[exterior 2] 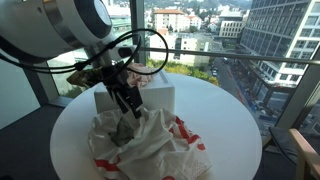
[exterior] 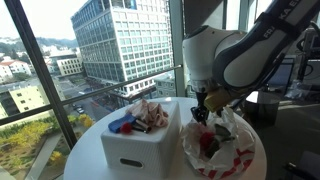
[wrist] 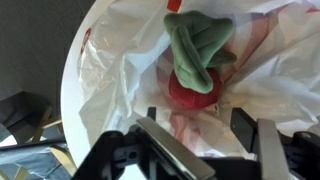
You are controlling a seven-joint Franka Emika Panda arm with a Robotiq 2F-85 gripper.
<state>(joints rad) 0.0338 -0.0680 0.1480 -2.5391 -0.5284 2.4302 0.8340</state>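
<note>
A white plastic bag with red print [wrist: 120, 70] lies open on the round white table [exterior: 90, 150]. Inside it, the wrist view shows a red plush vegetable toy with stuffed green leaves. My gripper [wrist: 197, 125] hovers just above the bag's mouth, open, with nothing between its fingers. In both exterior views the gripper [exterior: 205, 108] [exterior 2: 127, 108] points down into the crumpled bag [exterior: 228, 152] [exterior 2: 155, 150]. The red item [exterior: 208, 145] shows faintly inside.
A white box [exterior: 140, 152] [exterior 2: 160, 95] stands next to the bag, with a pink cloth and a blue item [exterior: 122, 126] on top. Large windows stand close behind the table. The table's edge curves round near the bag.
</note>
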